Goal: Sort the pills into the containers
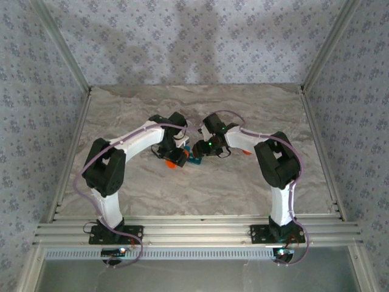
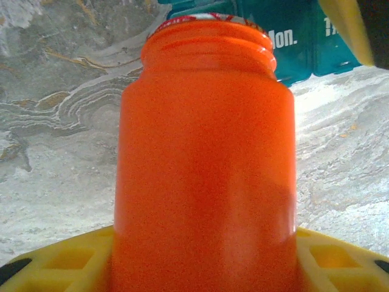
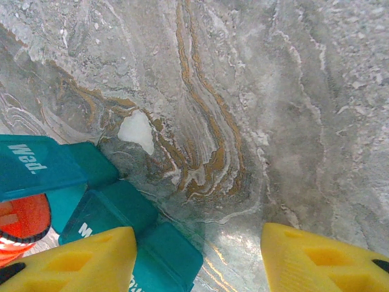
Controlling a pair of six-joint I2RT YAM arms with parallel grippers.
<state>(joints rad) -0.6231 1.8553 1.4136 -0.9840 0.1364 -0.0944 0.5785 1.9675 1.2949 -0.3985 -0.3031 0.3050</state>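
**Bottle at the strip**

The left claw (image 2: 203,249) is clamped on the orange bottle (image 2: 203,158), with a yellow finger on each side of its base. The threaded neck is bare, and the mouth points at the containers (image 2: 307,42), close to the teal strip. The right claw (image 3: 199,236) stands apart with nothing between its fingers (image 3: 73,261). One finger hangs over the strip's near end and the other over bare table (image 3: 304,91). On the strip, the lid (image 3: 36,164) marked "Wed." is flipped up. I cannot tell whether anything lies in the compartments. A white patch of marble shows on the table just beside the strip, on the side away from the bottle.

The step in hand looks like dispensing from the bottle into the strip. The next move probably falls to the right claw.

The strip sits mid-table, well apart from the table's edges and the patterned walls. Open marble lies beyond the strip and to both sides. The tight spot is at the strip itself, where both claws and the bottle crowd together.
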